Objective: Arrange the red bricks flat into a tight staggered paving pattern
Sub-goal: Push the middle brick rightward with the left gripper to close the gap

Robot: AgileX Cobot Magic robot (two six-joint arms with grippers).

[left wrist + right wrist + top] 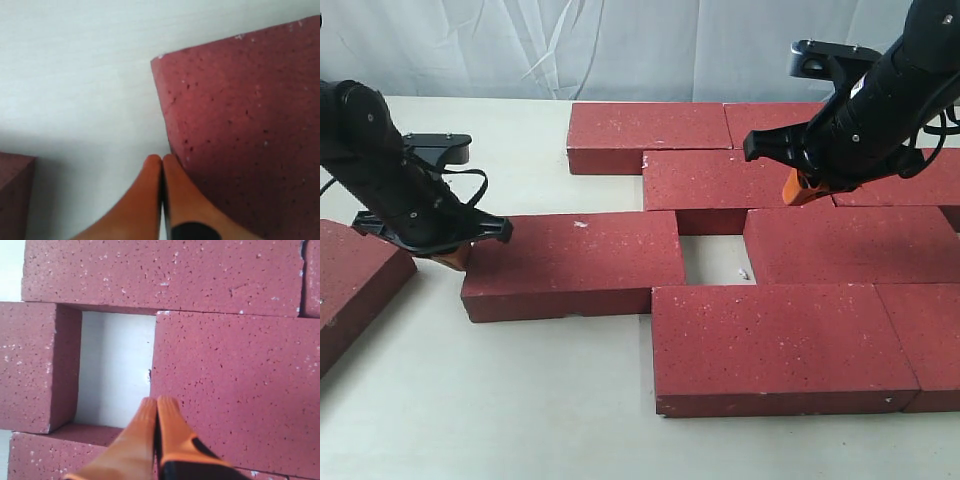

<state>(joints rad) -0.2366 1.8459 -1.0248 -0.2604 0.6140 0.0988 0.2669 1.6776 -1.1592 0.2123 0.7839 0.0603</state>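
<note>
Paving nearly done, one gap remains.
Dark red speckled paver bricks (785, 345) lie flat, staggered; the middle-row brick (575, 262) leaves a square gap (712, 258), a loose brick (350, 275) lies apart. My left gripper (161, 162) and right gripper (156, 402) are clenched, empty.

— How is the light?
— Soft and even in the exterior view, with no glare. The red bricks (775, 345) drop only faint shadows on the pale table (520, 400), a little darker at the lower left of the frame.
— And sharpness?
— The exterior view is crisp. The left wrist view is hazy throughout. In both wrist views the orange fingertips (145, 200) are out of focus.
</note>
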